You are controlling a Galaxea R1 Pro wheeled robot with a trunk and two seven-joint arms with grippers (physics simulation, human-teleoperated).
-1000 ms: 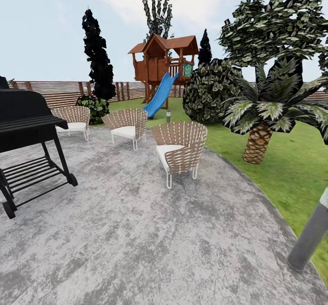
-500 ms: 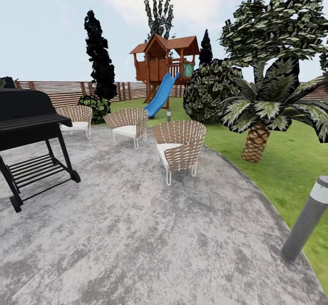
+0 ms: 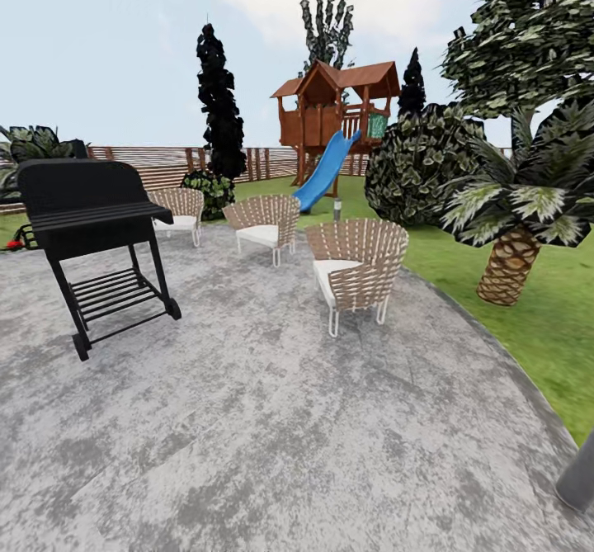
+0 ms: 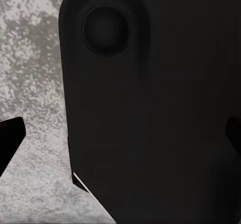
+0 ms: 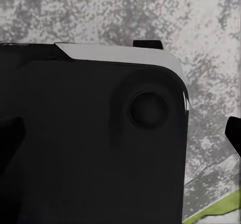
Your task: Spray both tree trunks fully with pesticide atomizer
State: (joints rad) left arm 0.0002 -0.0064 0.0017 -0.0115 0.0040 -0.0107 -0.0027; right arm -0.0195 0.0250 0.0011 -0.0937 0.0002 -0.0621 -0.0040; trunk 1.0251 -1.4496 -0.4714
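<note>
From the head view, a grey mottled patio [image 3: 247, 420] meets the garden's lawn [image 3: 528, 304], with a black grill [image 3: 91, 230], three wicker chairs [image 3: 356, 271] and a playhouse [image 3: 334, 110]. No writing is legible. A dark robot body [image 4: 155, 108] blocks each wrist view; finger spread cannot be told.

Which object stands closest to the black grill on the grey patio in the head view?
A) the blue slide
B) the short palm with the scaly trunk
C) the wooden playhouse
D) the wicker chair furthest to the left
D: the leftmost wicker chair sits just behind the grill, while the slide, playhouse and palm lie farther off on the lawn.
</note>
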